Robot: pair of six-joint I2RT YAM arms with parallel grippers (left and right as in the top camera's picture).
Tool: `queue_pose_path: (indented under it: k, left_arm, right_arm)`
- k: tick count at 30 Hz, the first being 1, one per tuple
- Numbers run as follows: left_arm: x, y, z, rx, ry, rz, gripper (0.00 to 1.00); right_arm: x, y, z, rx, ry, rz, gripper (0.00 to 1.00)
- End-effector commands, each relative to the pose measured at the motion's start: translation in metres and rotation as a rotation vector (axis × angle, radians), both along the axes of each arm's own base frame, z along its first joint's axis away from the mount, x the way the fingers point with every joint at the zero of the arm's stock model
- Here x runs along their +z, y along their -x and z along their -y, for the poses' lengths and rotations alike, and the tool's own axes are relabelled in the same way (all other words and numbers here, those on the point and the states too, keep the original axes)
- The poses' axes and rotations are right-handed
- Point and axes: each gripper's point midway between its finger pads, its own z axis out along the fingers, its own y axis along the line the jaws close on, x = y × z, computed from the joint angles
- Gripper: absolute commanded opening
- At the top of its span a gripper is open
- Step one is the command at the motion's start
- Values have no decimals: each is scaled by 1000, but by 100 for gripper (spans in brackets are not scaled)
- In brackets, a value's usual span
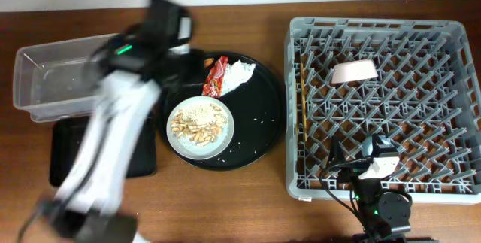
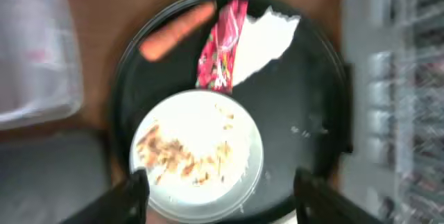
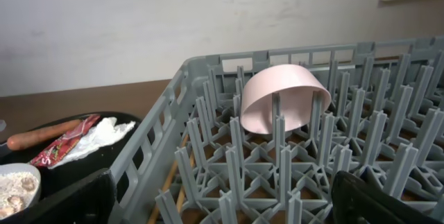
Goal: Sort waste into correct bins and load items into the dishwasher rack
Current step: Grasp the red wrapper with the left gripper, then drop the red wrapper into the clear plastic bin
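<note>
A pale speckled plate (image 1: 200,126) with peanuts and rice sits on the round black tray (image 1: 263,123). Behind it lie the red wrapper (image 1: 216,76), the white napkin (image 1: 240,74) and the orange carrot stick (image 2: 177,31). My left gripper (image 2: 222,182) is open and empty above the plate (image 2: 198,154); its arm (image 1: 174,66) is motion-blurred in the overhead view. The bowl (image 1: 353,71) stands on edge in the grey rack (image 1: 451,28), with the chopsticks (image 1: 301,100) along the rack's left side. My right gripper (image 1: 376,160) is open and empty over the rack's front edge. The blue cup is in the rack, partly hidden by my right gripper.
The clear tub (image 1: 52,77) stands at the far left, with the flat black tray (image 1: 68,153) in front of it, partly under my left arm. A few rice grains lie loose on the round tray. The rack's pegs (image 3: 284,175) stand close below the right gripper.
</note>
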Motion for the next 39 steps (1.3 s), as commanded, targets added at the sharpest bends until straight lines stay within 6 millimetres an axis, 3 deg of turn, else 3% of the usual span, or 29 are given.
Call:
queue_pose_path:
  k: [1,2,6,9,10,12,14,17,18,20,22,23,24,26,27,29,31,33,34,36,37,38,39]
  left_arm:
    - [-108,-52,22,-44,-134,-120,65]
    - [-154,-71,28,-45,-149,-156,65]
    - [-237,-101,39,-66,-164,-173,54]
    - [-252,-111,30,-46,-225,-148,28]
    - [-245,-114,31,-45,-221,-137,11]
    - [-207,-118,33,-42,-211,-109,1]
    - [-161,-116,34,-37,-192,-60,1]
    - [-123,-93,25,-34,-194,-72,1]
    - [-115,-90,32,-50,-166,-62,0]
    - [-117,-89,39,-65,-161,-66,0]
    - [-119,-86,59,-110,-93,-71,1]
    - [-123,-80,67,-129,-98,-80,12]
    - [-127,-76,71,-141,-103,-90,15]
    - [-146,-67,75,-156,-130,-116,1]
    - [-147,-66,75,-156,-130,-118,0]
    - [-143,-61,81,-154,-85,-135,1]
    - [-118,-44,101,-207,7,-134,1]
    - [-99,-35,83,-90,-13,-133,1]
    - [-80,-25,61,21,-43,-128,0]
    - [-63,-14,17,172,-145,-119,0]
    - [-62,-12,3,201,-158,-134,0]
    - [-61,-20,-37,296,-203,-133,0]
    - [-60,-25,-48,324,-199,-122,1]
  right_arm:
    - [-4,0,0,0,7,-5,98]
    - [-4,0,0,0,7,-5,98]
    - [-4,0,0,0,7,-5,98]
    - [-4,0,0,0,7,-5,98]
    - [-4,0,0,0,7,-5,98]
    - [-4,0,0,0,7,-5,98]
    - [-4,0,0,0,7,-5,98]
    - [-4,0,0,0,7,-5,98]
    - [-4,0,0,0,7,-5,98]
    - [-4,0,0,0,7,-5,98]
    - [-4,0,0,0,7,-5,98]
    - [-4,0,0,0,7,-5,98]
    - [-4,0,0,0,7,-5,98]
    - [-4,0,0,0,7,-5,98]
    - [-4,0,0,0,7,-5,98]
    - [-4,0,0,0,7,-5,98]
    - [-4,0,0,0,7,-5,98]
    - [-4,0,0,0,7,-5,98]
    - [-4,0,0,0,7,-5,98]
    - [-4,0,0,0,7,-5,98]
    - [-4,0,0,0,7,-5,98]
    - [-4,0,0,0,7,-5,98]
    - [-4,0,0,0,7,-5,98]
